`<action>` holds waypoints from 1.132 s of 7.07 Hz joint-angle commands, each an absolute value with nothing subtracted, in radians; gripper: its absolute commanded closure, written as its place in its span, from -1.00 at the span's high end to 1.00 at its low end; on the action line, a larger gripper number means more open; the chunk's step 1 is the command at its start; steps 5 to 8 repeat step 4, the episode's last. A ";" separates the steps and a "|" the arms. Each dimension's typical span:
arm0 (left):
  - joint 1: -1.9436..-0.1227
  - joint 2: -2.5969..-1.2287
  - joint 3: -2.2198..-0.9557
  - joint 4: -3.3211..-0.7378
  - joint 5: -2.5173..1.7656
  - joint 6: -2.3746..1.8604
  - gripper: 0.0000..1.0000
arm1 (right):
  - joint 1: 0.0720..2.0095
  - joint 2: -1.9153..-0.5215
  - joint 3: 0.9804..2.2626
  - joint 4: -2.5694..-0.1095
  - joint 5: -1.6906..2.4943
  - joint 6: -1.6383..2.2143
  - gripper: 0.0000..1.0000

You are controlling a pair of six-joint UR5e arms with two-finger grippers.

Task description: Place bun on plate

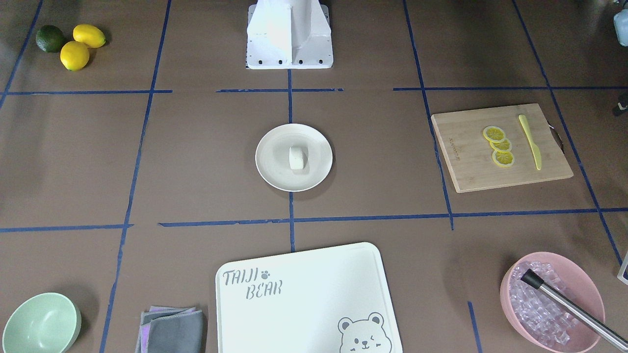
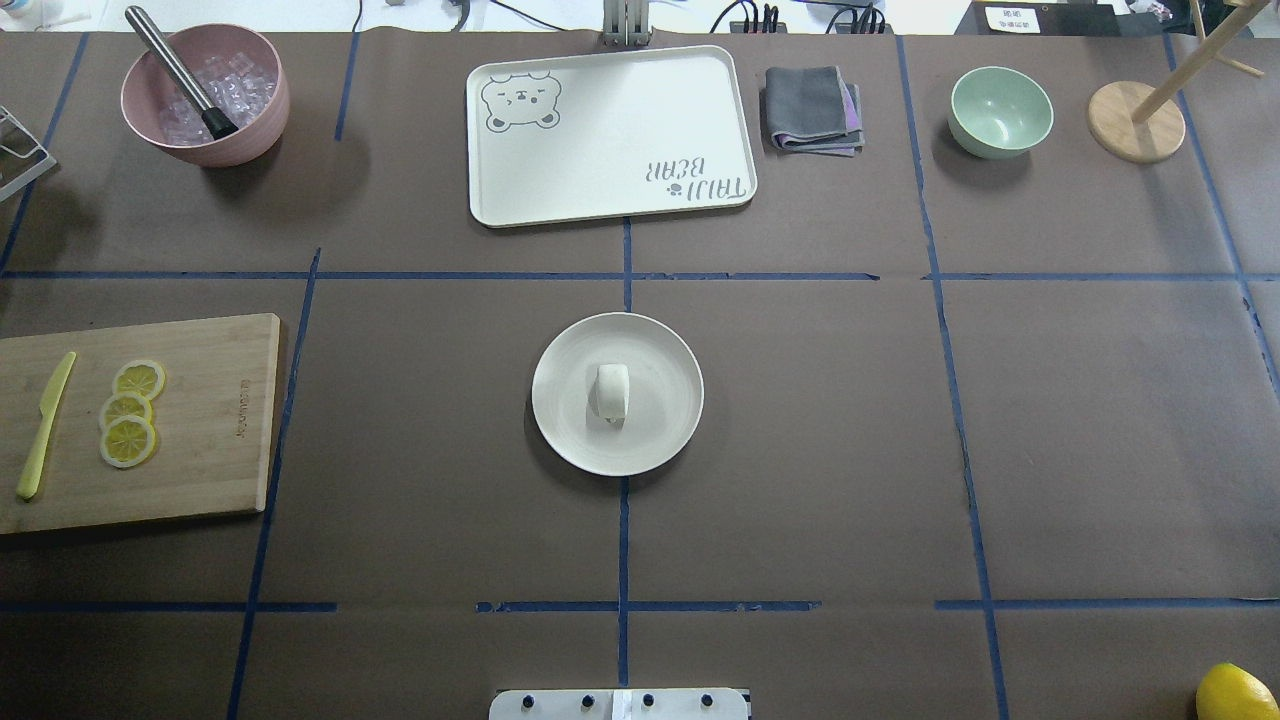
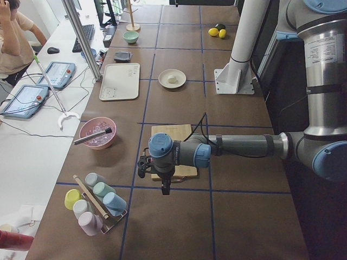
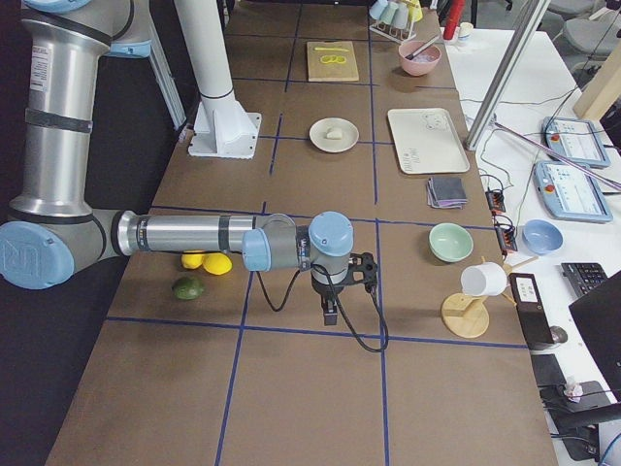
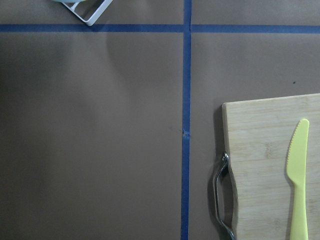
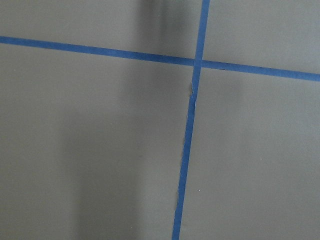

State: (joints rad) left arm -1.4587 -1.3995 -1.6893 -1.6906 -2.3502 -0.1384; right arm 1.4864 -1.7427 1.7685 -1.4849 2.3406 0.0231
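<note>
The small white bun [image 2: 612,390] lies in the middle of the round cream plate [image 2: 662,402], at the table's centre; the bun [image 1: 297,158] and plate [image 1: 274,164] also show from the front. Both arms are far from it. My left gripper [image 3: 164,187] hangs over the table's left end beside the cutting board, seen only from the side, so I cannot tell whether it is open or shut. My right gripper [image 4: 330,313] hovers over the table's right end, also only in a side view, state unclear. Neither wrist view shows fingers.
A wooden cutting board [image 2: 210,430] carries lemon slices [image 2: 128,412] and a yellow knife [image 2: 44,424]. A pink ice bowl [image 2: 205,95], bear-printed tray [image 2: 610,135], grey cloth [image 2: 812,108] and mint-green bowl [image 2: 1000,110] line the far edge. A person [image 3: 13,38] sits beyond.
</note>
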 commanded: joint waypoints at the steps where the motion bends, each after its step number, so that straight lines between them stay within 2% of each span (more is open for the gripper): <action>1: -1.459 -1.402 -1.695 -1.690 -2.350 -0.140 1.00 | 1.486 -1.743 1.766 -1.485 2.339 0.023 1.00; 8: -1.460 -1.396 -1.700 -1.690 -2.349 -0.140 1.00 | 1.485 -1.744 1.758 -1.486 2.339 0.023 1.00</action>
